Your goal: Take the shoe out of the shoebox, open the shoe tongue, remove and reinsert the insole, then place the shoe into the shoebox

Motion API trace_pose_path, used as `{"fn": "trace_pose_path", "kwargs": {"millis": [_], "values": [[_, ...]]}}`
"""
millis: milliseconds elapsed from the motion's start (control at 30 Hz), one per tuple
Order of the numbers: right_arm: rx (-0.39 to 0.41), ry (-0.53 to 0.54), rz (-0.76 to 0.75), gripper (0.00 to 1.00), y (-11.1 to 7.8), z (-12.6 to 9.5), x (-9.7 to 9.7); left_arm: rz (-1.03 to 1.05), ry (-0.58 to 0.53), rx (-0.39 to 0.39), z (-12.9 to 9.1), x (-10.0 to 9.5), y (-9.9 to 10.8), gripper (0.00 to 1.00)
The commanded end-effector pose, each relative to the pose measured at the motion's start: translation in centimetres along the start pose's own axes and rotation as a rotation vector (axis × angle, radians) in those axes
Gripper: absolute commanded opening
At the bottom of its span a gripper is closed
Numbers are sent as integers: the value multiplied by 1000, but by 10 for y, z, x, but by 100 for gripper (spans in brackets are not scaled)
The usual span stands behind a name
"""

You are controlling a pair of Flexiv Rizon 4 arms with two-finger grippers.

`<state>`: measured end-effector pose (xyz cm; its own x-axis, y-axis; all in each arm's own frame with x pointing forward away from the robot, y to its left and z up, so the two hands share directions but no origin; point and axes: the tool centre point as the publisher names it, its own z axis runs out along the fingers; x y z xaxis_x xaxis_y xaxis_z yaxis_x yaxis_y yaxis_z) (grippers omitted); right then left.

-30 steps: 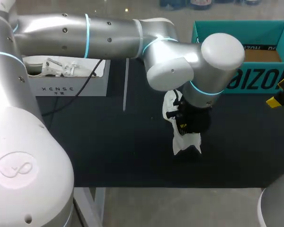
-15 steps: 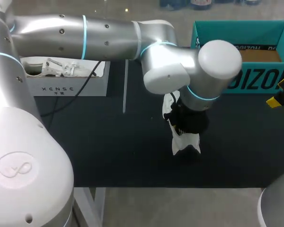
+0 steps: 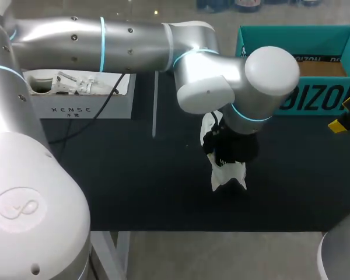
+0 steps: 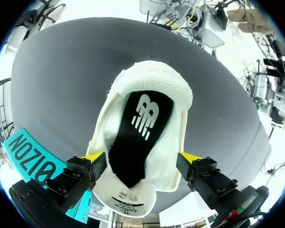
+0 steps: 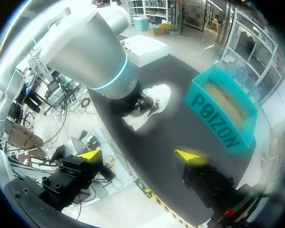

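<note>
The left pincer [image 4: 140,159] is straddling the shoe [image 3: 228,175] across its opening. Its jaws are set wide, with one yellow tip beside each side wall. Whether its sole is touching down on the dark worktop [image 3: 134,186] I cannot tell. The shoe is in front of the teal shoebox [image 3: 332,96] and off its left corner, well apart from it. The black insole [image 4: 135,137] is lying inside the shoe, and a white labelled flap, probably the tongue, is folding out toward the pincer. The right pincer [image 5: 140,154] is hanging wide and empty off the shoebox's right front.

The shoe is looking light, and its soft white upper will probably be giving way under any squeeze, so the firmer side walls near the sole are seeming the safer hold. The insole is looking thin and floppy. I am judging its exposed end the best place to pinch it, as the middle is likely to buckle.
</note>
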<state>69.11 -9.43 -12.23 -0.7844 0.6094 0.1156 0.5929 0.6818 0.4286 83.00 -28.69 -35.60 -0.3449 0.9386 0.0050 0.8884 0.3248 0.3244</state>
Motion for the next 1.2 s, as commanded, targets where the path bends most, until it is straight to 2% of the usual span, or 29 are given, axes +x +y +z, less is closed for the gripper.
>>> {"fn": "trace_pose_path", "kwargs": {"millis": [33, 500, 733, 867, 1033, 1100, 1133, 1200], "values": [[5, 3, 1, 100, 2, 1, -2, -6, -11, -18, -10, 7, 1, 100], [5, 3, 1, 100, 2, 1, -2, -36, -22, -78, -39, 12, 12, 100], [5, 3, 1, 100, 2, 1, -2, -53, -52, -127, -64, 16, 22, 100], [5, 3, 1, 100, 2, 1, -2, -64, -68, -152, -77, 18, 30, 100], [5, 3, 1, 100, 2, 1, -2, -67, -81, -162, -82, 20, 46, 100], [5, 3, 1, 100, 2, 1, -2, -64, -84, -163, -82, 20, 53, 36], [5, 3, 1, 100, 2, 1, -2, -50, -90, -162, -81, 19, 57, 0], [5, 3, 1, 100, 2, 1, -2, -38, -88, -155, -79, 17, 64, 0]]}}
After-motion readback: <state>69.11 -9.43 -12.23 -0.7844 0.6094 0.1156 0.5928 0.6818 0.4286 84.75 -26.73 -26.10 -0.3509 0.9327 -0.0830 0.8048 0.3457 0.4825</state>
